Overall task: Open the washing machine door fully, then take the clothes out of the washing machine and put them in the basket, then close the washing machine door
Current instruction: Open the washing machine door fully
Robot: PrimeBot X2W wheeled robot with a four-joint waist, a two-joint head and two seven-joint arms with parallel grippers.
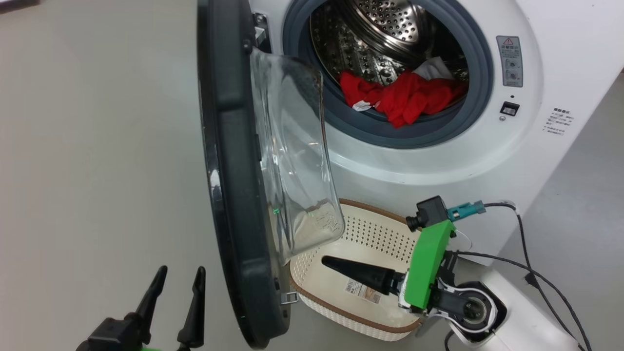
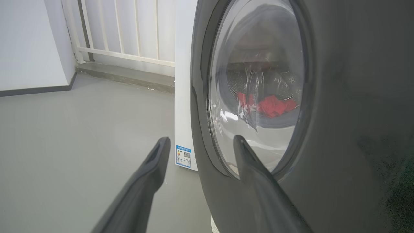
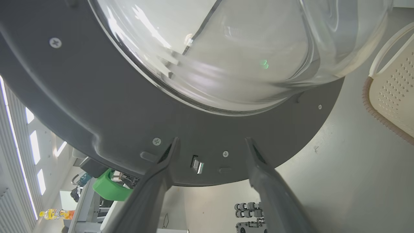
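The washing machine (image 1: 536,122) stands with its black door (image 1: 229,170) swung out, edge-on to me, the glass bowl (image 1: 292,161) bulging right. Red clothes (image 1: 404,97) lie at the drum's front lip and show through the glass (image 2: 273,106). On the floor below sits the cream basket (image 1: 375,234), its bottom bare but for a paper label. My right gripper (image 1: 336,265) hangs over the basket, open and holding nothing, its fingers pointing at the door's inner face (image 3: 97,97) near the latch. My left gripper (image 1: 181,269) is open beside the door's outer face (image 2: 339,97).
Black cables (image 1: 536,278) trail over the grey floor right of the basket. The door's lower edge hangs close over the basket's left end. A white railing (image 2: 129,32) and wall stand beyond the machine's side. Open floor lies to the door's left.
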